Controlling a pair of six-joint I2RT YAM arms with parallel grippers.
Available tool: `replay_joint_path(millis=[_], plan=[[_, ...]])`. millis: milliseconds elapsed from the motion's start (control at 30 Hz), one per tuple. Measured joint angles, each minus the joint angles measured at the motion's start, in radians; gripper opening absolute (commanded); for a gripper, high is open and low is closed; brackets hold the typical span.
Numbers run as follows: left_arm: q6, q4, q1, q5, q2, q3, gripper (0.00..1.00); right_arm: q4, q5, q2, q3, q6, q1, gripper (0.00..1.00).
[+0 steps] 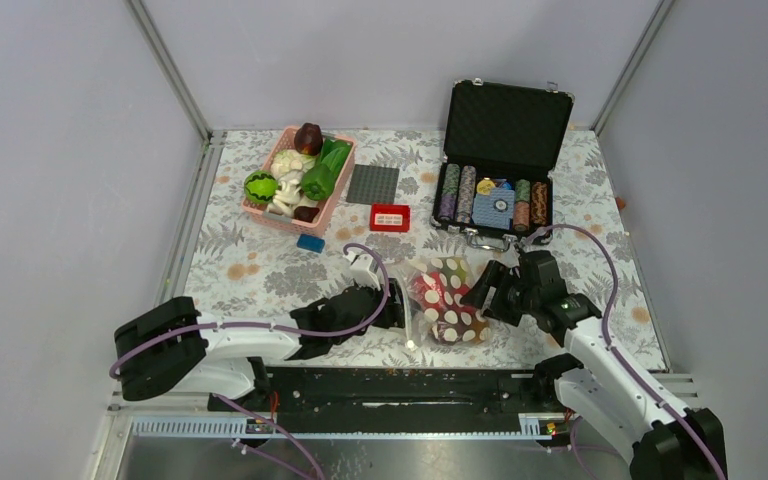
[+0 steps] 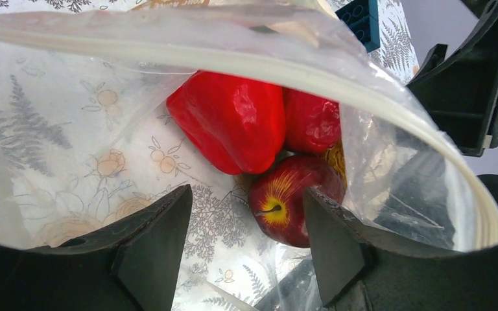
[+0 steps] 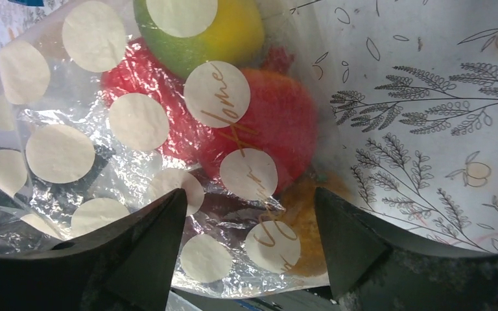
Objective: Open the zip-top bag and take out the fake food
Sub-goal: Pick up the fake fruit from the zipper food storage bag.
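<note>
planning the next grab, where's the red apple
Left wrist view: the red apple sits inside the open zip-top bag, just below the red pepper, right of centre near the left gripper.

My left fingers point(image 2: 149, 253) and my right fingers point(image 3: 146, 253) are matte black. The zip-top bag point(image 1: 448, 298) is clear plastic printed with cream-white round dots, a few crossed by tan script, and its zip strip is off-white. Through it I see a glossy red pepper point(image 2: 230, 120), a dark red apple point(image 2: 288, 207) with a yellow flush at the stem, and a green-to-yellow fruit point(image 3: 198, 29). The tabletop point(image 1: 260, 265) is white with grey fern sprigs and pale orange fruit outlines.
</note>
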Motion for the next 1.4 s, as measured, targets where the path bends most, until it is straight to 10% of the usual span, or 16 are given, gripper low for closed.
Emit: replay_joint_path(millis=[600,867,1400], plan=[[-0.034,0.018,0.000,-0.001,0.014,0.000,0.77,0.127,-0.079,-0.024,-0.077,0.036,-0.027,0.00],[-0.099,0.164,0.011,0.004,0.023,-0.090,0.98,0.123,-0.108,-0.027,-0.069,0.020,-0.028,0.00],[-0.179,0.338,0.030,0.003,0.058,-0.158,0.99,0.031,-0.162,-0.032,0.108,-0.009,0.059,0.00]])
